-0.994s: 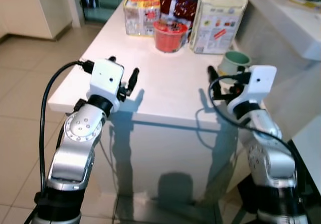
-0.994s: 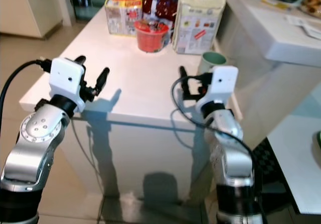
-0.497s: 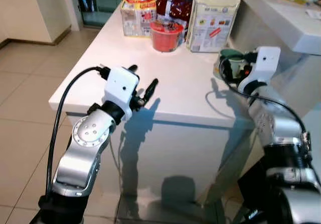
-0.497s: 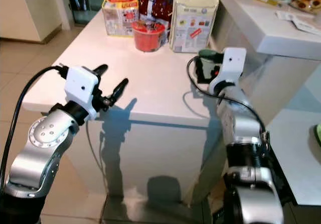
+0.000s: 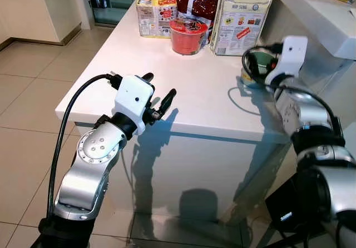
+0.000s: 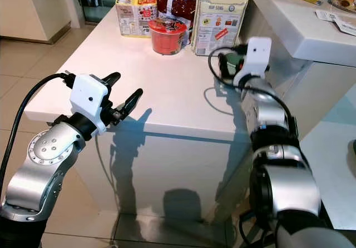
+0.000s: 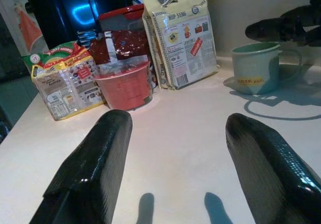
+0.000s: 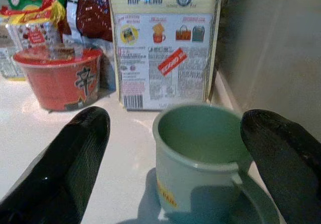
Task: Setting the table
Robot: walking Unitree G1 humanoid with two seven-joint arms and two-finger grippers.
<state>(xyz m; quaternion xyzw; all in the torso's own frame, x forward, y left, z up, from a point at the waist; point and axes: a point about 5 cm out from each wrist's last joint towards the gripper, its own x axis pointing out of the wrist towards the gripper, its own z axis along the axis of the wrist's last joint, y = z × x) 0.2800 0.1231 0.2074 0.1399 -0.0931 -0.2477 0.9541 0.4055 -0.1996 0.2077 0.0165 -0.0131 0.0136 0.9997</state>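
1. Pale green ceramic mug (image 8: pixel 200 158) is what the table-setting job looks to be after right now. It stands upright and empty at about 3 o'clock on the glossy white worktop (image 5: pixel 189 87), close to the right edge, just in front of the tall cream paper bag with printed labels (image 5: pixel 242 17).

2. Right gripper (image 8: pixel 175 148) is lined up on the mug with its jaws spread wide, one black finger (image 8: pixel 65 158) on each side of the cup and not touching it. My guess is that's a pre-grasp setup: the mug sits between the fingers, so a close would catch the body, with the handle pointing back and to the right.

3. Left gripper (image 5: pixel 158 92) hovers over the near edge of the worktop at around 7 o'clock, jaws open too, holding nothing. Looks parked out of the way, well apart from the mug.

4. Grocery stuff is bunched at 12 o'clock: a red plastic instant noodle bowl (image 5: pixel 188 35), a green and red packet of noodles (image 5: pixel 156 14) and a dark red foil pouch (image 5: pixel 194 0) behind. That leaves the middle bare, probably where the setting goes.

5. Worth watching: the mug sits close to that paper bag, so the far finger has little room.
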